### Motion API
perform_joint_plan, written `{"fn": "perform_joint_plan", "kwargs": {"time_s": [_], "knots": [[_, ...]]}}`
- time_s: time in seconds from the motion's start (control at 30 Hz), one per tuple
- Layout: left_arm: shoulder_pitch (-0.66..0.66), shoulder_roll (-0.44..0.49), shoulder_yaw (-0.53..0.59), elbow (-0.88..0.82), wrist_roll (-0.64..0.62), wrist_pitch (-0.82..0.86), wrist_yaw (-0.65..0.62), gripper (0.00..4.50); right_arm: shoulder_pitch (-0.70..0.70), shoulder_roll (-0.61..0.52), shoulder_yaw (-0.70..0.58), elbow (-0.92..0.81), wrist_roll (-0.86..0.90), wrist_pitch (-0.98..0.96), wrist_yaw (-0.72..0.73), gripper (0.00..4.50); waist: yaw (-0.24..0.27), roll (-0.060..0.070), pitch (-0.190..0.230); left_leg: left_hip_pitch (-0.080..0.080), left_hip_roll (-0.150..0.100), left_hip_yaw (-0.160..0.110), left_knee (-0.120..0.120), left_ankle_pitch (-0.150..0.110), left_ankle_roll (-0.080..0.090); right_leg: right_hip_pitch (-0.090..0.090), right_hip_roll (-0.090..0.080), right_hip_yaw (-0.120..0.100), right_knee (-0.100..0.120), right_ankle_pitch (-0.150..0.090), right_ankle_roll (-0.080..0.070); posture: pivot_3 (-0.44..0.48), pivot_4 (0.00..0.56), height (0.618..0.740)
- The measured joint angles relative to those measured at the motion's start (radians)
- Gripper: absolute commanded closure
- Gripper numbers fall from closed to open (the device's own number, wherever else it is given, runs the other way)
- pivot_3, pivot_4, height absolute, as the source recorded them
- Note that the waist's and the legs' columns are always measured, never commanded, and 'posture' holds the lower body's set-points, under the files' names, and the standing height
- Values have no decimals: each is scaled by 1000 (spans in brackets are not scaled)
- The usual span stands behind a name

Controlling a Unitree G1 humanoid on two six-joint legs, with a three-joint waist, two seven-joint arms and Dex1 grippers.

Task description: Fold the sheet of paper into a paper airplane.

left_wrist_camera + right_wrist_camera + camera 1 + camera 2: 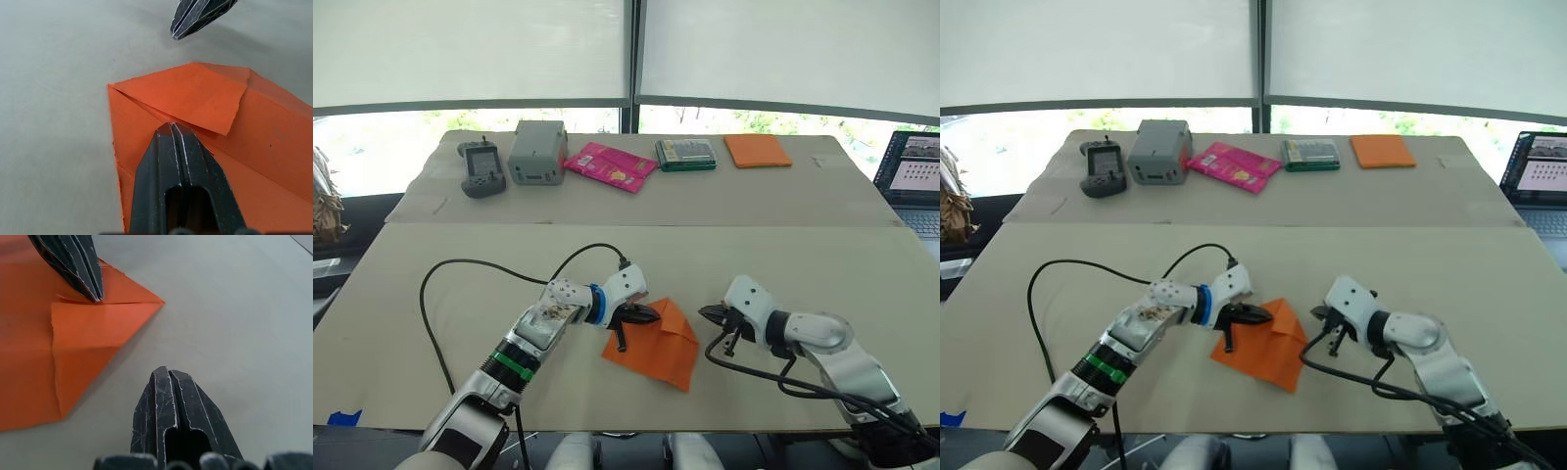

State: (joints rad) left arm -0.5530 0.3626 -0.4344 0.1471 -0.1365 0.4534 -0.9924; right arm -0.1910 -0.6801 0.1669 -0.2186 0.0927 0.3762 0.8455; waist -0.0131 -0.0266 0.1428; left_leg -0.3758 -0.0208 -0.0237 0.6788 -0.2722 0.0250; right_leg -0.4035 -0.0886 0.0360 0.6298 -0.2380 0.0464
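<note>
The sheet of paper [658, 345] lies flat on the near table, bright orange, with one corner folded over into a flap [195, 95] and a crease beneath it. My left gripper [651, 314] is shut, and its tip [172, 128] rests on the paper at the flap's edge. My right gripper [705, 314] is also shut, low over the bare table a short way to the right of the paper's folded corner [146, 301] and apart from it. From the right wrist, the left gripper [94, 293] is seen touching the paper.
On the far table stand a grey handheld controller [481, 168], a grey box [537, 153], pink packets [610, 165], a green box [685, 155] and a smooth orange rectangle [757, 150]. A laptop [913, 176] sits at the right. A black cable [460, 269] loops left of my left arm.
</note>
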Motion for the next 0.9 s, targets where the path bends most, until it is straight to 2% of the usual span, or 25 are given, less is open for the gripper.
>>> {"fn": "perform_joint_plan", "kwargs": {"time_s": [0.13, 0.3, 0.47, 0.77, 0.9], "knots": [[6, 0, 1, -9, 0, 2, 6, 4477, -64, 6, 59, 68, 5, -52, 90, 4500, 0, 0, 0, 0, 0, 0, 0, 0, 0, 0, 0, 0, 0, 0, 0, 0, 150, 740], [11, 0, 3, -21, 4, 5, 18, 4477, -120, 6, 54, 122, 51, -61, 180, 4500, 1, 0, 0, 0, 0, 0, 0, 0, 0, 0, 0, 0, 0, 0, 0, 0, 150, 740], [19, 4, 5, -34, 14, 5, 23, 4477, -143, 50, 15, 147, 171, -17, 242, 4500, 0, 0, 0, 0, 1, 0, 0, 0, 0, 0, 0, 0, 1, 0, 0, 0, 150, 740], [31, 5, 16, -48, 14, 14, 33, 4477, -159, 130, 26, 155, 185, 16, 200, 4500, 0, 0, 0, 0, 1, 0, 0, 0, 0, 0, -1, 0, 1, 0, 0, 0, 150, 740], [50, 37, 50, -75, 10, 41, 39, 4477, -178, 168, 49, 204, 155, 10, 173, 4500, -4, 0, 0, 1, 1, 0, 0, 0, 0, -1, 0, 1, 2, 0, 0, 0, 150, 740]]}}
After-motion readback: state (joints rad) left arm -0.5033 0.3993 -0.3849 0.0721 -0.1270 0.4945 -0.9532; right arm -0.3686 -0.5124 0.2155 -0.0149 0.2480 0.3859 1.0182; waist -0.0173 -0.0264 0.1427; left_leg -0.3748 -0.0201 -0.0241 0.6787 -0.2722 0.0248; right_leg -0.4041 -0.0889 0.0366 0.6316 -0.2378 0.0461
